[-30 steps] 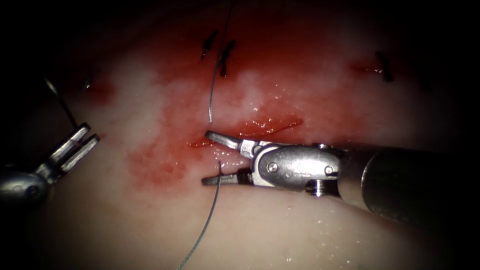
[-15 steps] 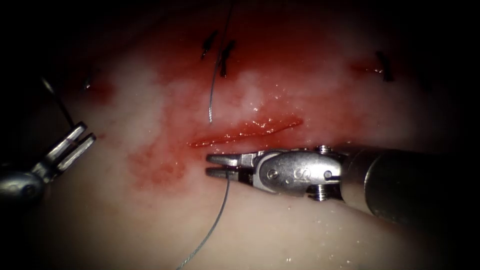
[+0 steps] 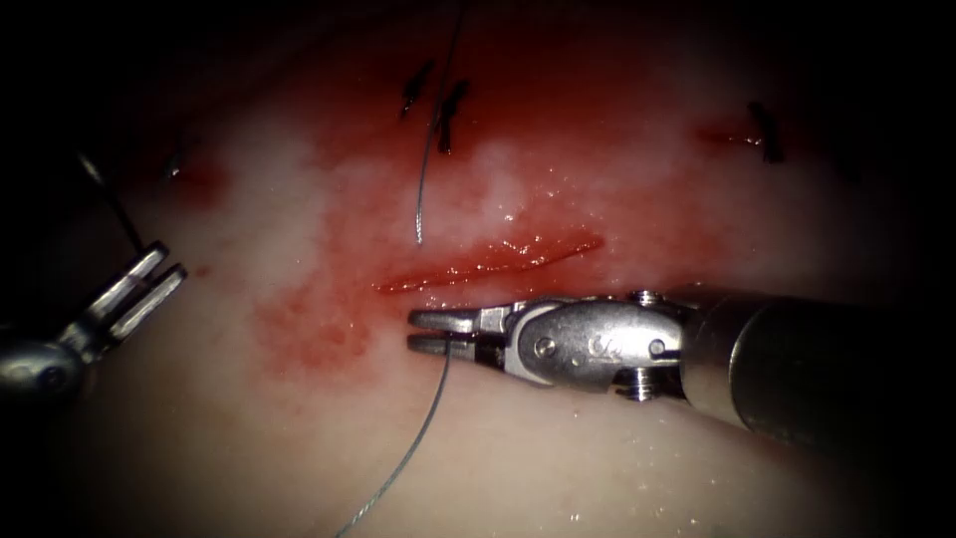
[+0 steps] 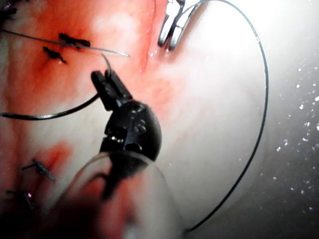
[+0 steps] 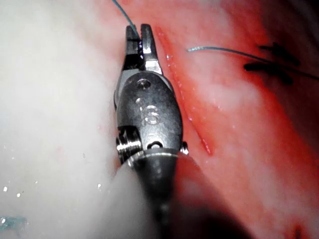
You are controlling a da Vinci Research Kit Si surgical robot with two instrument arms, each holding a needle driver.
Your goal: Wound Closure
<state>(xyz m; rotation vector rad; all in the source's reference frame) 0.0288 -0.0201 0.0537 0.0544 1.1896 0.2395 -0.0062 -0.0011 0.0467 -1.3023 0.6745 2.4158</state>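
Note:
The cut runs as a red slit across the tissue. Just below its left end my right tool has its jaws shut on the thread, which trails down from them. In the right wrist view the same jaws pinch the thread beside the cut. My left tool hovers far to the left, off the cut, shut on the dark curved needle near one end. The needle is clear of the tissue in the left tool. From the right tool the thread swings in a wide loop.
A thread runs down from above, entering the tissue just above the cut. Dark earlier stitches sit above the cut, another stitch at the far right. Red fluid stains the tissue around the cut.
A second ago the right jaws stood wide open around the thread; they have shut on it and moved just below the cut. The left tool drifted slightly left.

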